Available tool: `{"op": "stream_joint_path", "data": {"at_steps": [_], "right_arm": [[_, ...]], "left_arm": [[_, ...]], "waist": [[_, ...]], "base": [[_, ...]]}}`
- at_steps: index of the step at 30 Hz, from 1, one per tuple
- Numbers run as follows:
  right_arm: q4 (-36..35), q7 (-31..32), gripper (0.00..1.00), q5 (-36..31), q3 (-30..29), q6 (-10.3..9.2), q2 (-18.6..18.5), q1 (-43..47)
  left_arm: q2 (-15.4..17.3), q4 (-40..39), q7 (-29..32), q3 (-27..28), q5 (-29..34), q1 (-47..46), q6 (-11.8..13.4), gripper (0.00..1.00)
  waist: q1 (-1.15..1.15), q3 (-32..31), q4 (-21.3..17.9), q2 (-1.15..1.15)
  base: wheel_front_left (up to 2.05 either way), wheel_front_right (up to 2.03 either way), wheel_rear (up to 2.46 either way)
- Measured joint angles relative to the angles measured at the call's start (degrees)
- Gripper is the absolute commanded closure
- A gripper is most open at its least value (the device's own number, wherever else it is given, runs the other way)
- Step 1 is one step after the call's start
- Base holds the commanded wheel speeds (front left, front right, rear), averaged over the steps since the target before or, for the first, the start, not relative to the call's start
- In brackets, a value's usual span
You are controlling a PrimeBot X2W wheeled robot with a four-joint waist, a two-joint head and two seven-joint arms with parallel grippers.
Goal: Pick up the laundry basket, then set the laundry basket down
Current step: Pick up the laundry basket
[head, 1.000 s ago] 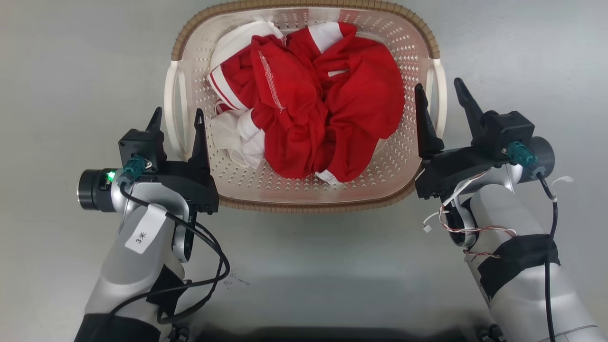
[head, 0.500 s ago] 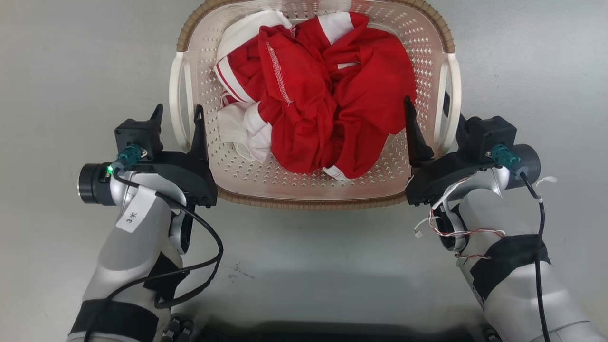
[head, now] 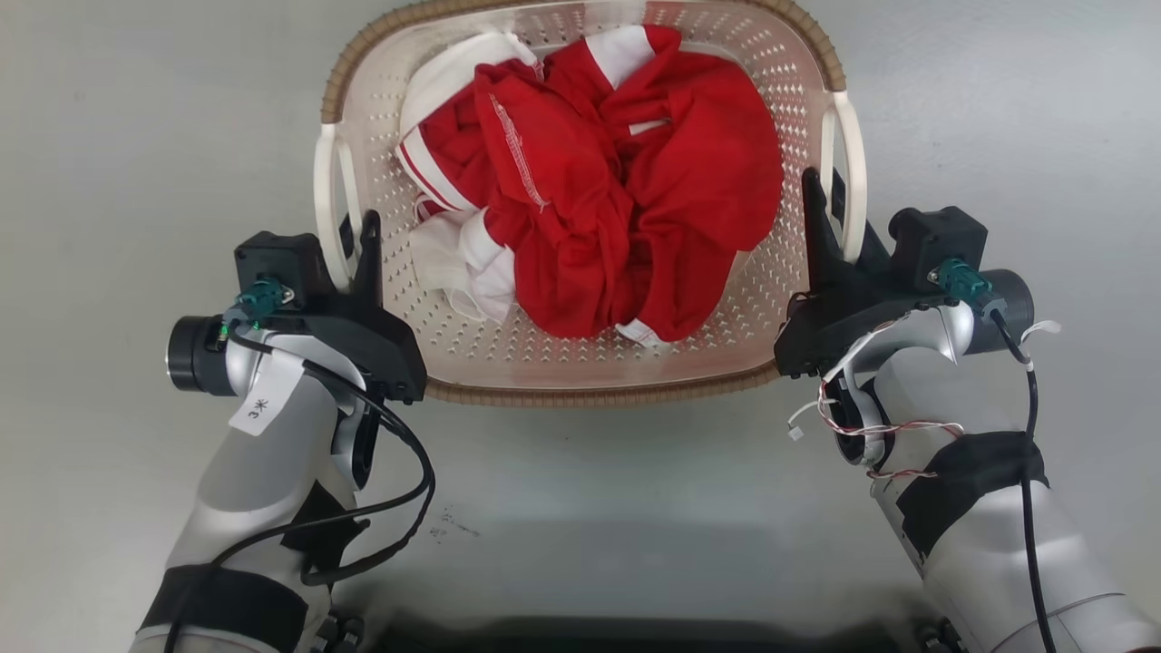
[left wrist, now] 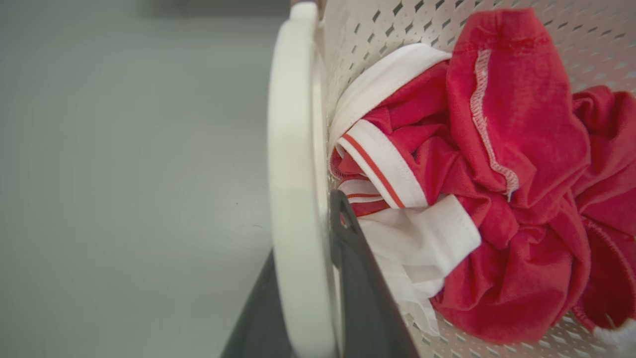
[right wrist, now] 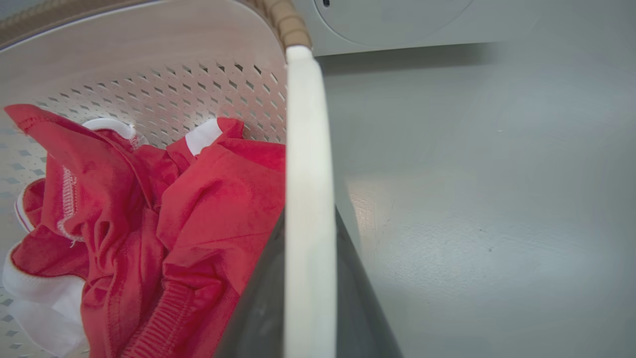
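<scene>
fingers of the left gripper (head: 358,234) pinch narrowly around the left white handle (head: 319,186) of the laundry basket (head: 580,394). the basket lies between both arms over grey floor (head: 136,136), with red and white clothes (head: 617,209) heaped inside. the right gripper (head: 827,204) likewise clamps the right handle (head: 858,168).

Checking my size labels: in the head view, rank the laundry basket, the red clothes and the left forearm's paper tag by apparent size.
Largest: laundry basket.
Then: red clothes, lying inside it.
Smallest: paper tag, clearly so even though it sits nearer the camera.
</scene>
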Motion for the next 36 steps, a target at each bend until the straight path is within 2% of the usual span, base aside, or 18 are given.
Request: {"op": "stream_joint_path", "data": {"at_steps": [14,25,36], "right_arm": [[4.91,0.03,1.0,4.65,1.81,-0.7,-0.05,1.53],[8.01,0.04,1.0,10.21,5.65,-0.94,0.0,4.18],[10.44,1.07,1.0,16.35,12.18,-1.43,0.02,7.33]], "left_arm": [[-0.32,3.26,0.02,-4.31,-1.79,0.42,0.01,1.0],[-0.27,5.86,0.02,-8.23,-4.28,3.41,0.01,1.0],[-0.04,8.22,0.93,-11.94,-7.14,7.95,0.07,1.0]], "waist": [[0.0,-5.28,-0.71,0.0],[0.0,-13.88,-1.09,0.0],[0.0,-23.05,-1.23,0.0]], "base": [[0.0,0.0,0.0],[0.0,0.0,0.0],[0.0,0.0,0.0]]}}
